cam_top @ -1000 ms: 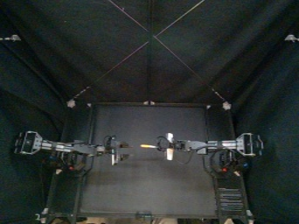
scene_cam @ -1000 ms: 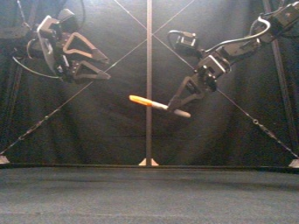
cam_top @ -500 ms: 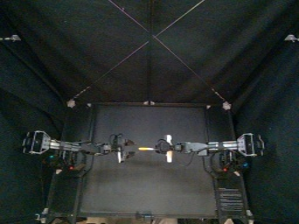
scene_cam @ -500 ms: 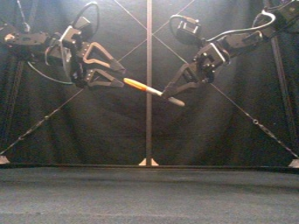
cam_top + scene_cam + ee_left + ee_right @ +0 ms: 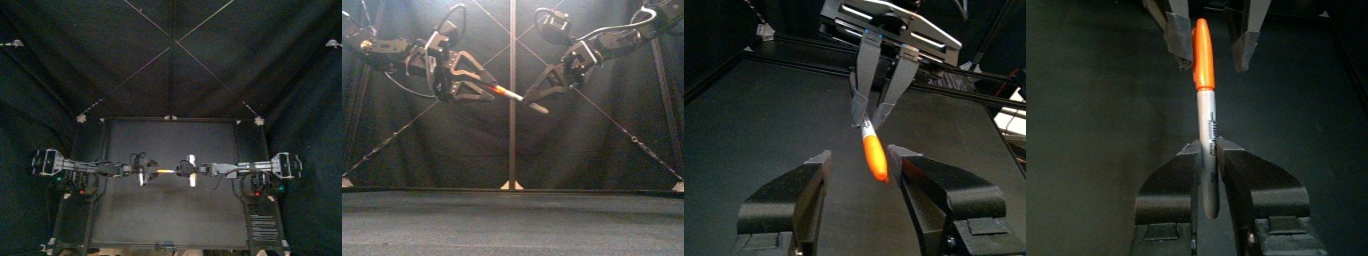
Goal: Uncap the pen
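Observation:
A marker pen (image 5: 524, 100) hangs in the air above the middle of the table, tilted, its orange cap (image 5: 508, 93) pointing to the left. My right gripper (image 5: 1209, 165) is shut on the pale barrel (image 5: 1205, 115) at the end away from the cap. My left gripper (image 5: 867, 188) is open, one jaw on each side of the orange cap (image 5: 874, 157), and neither seems to touch it. In the top view the pen (image 5: 167, 171) lies in line between the left gripper (image 5: 144, 170) and the right gripper (image 5: 195, 170).
The black table (image 5: 167, 215) lies well below both grippers. Black curtains close the back and sides.
The left gripper has moved in toward the pen, and the cap now sits between its open jaws. The right gripper has lifted the pen a little and turned it toward the left arm.

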You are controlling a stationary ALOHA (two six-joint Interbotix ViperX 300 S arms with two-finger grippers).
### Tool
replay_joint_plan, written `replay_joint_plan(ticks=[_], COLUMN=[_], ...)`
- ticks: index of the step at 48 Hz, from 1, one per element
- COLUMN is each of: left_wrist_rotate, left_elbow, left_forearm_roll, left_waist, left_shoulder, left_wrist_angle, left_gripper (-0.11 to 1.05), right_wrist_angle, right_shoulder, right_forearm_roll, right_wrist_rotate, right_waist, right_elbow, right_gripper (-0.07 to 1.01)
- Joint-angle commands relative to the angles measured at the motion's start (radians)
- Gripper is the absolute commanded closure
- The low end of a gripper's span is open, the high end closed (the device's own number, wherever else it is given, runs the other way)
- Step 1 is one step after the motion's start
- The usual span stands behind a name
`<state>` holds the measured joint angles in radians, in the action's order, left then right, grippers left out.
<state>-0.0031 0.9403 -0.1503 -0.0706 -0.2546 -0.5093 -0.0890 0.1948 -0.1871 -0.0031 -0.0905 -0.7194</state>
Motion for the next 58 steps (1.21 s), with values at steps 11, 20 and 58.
replay_joint_plan(ticks=[11,20,58], left_wrist_rotate=[0.0,0.0,-0.0031], left_elbow=[-0.021,-0.009,0.173], left_forearm_roll=[0.0,0.0,-0.008], left_waist=[-0.002,0.0,0.011], left_shoulder=[-0.002,-0.012,-0.268], left_wrist_angle=[-0.009,-0.011,-0.002], left_gripper=[0.43,0.5,0.5], right_wrist_angle=[-0.009,-0.009,-0.011], right_shoulder=[0.021,0.023,0.092], right_forearm_roll=[0.0,0.0,0.0], right_wrist_rotate=[0.0,0.0,0.006], right_waist=[0.002,-0.005,-0.006], right_elbow=[0.023,0.015,-0.049], right_gripper=[0.42,0.42,0.42])
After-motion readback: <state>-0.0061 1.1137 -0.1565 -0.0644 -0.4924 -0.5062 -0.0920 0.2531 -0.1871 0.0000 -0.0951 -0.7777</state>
